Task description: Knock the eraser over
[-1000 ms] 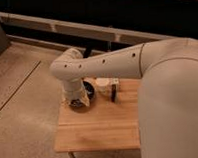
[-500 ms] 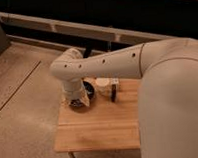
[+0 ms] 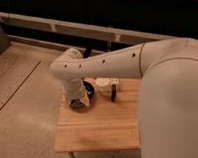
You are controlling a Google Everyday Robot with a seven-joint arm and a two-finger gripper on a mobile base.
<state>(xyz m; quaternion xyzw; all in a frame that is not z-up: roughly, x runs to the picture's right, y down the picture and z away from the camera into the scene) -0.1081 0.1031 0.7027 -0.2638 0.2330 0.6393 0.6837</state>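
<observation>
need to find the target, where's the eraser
Camera view: the eraser stands near the far edge of the table, right of the bowl; the pincer hangs over the bowl.

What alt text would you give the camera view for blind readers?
A white robot arm reaches from the right over a wooden table, its gripper at the far left corner over a dark bowl. A small black eraser stands upright nearby, apart from the gripper, next to a white object.
</observation>
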